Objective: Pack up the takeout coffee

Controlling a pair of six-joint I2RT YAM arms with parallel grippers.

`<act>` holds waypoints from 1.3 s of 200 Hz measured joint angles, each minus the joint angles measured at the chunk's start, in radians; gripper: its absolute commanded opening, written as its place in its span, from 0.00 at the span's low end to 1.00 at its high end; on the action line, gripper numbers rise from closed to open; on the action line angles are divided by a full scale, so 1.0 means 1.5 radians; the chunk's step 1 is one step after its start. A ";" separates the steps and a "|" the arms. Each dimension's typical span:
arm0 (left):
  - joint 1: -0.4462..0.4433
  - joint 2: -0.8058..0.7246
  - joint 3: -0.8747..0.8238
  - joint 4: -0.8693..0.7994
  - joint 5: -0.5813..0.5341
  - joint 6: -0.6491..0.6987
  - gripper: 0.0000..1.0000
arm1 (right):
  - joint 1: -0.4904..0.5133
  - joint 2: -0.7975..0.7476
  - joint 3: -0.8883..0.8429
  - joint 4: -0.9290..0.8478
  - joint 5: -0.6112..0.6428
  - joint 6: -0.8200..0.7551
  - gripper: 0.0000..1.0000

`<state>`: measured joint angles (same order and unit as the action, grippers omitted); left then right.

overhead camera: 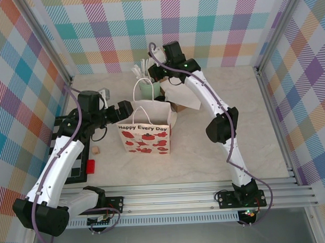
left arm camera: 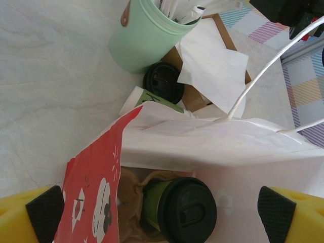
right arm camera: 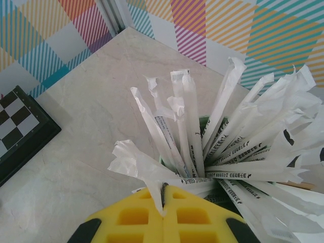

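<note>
A pale table [overhead camera: 217,167] carries a white paper bag [overhead camera: 144,134] with red print, standing upright near the middle with its mouth open and its handles up. A checkerboard [overhead camera: 60,129] lies at the table's left edge. Just behind the bag stands a pale green cup [left arm camera: 144,38] stuffed with white-wrapped sticks [right arm camera: 243,147], and a white napkin [left arm camera: 212,66] lies over a brown tray beside it.

The coffee cup [left arm camera: 182,210], dark green with a black lid, sits upright inside the bag in a brown cardboard carrier [left arm camera: 129,202]. A loose black lid lies outside, touching the pale green cup's base.

The left end effector [overhead camera: 124,108] hangs over the bag's mouth, spread wide and holding nothing, with its black pads [left arm camera: 45,210] either side of the coffee cup. The right end effector [right arm camera: 163,200] is pressed closed above the sticks, with the end of one wrapped stick [right arm camera: 136,166] pinched in the seam.
</note>
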<state>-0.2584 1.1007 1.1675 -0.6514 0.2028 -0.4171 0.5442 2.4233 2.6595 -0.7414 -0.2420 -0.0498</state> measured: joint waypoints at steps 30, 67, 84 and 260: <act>0.000 0.001 0.000 0.001 0.015 0.009 1.00 | 0.000 -0.024 0.000 0.000 0.004 0.019 0.00; 0.000 0.013 -0.001 0.008 0.047 0.018 1.00 | 0.000 -0.073 0.000 0.000 0.010 0.051 0.00; 0.000 0.015 -0.004 0.015 0.061 0.023 1.00 | 0.000 -0.091 0.003 0.000 0.015 0.056 0.00; 0.000 0.016 -0.009 0.018 0.077 0.032 1.00 | 0.000 -0.037 0.011 -0.024 0.039 0.072 0.39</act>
<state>-0.2584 1.1248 1.1542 -0.6243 0.3176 -0.3687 0.5442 2.3672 2.6762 -0.7776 -0.1841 0.0582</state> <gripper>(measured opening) 0.999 0.373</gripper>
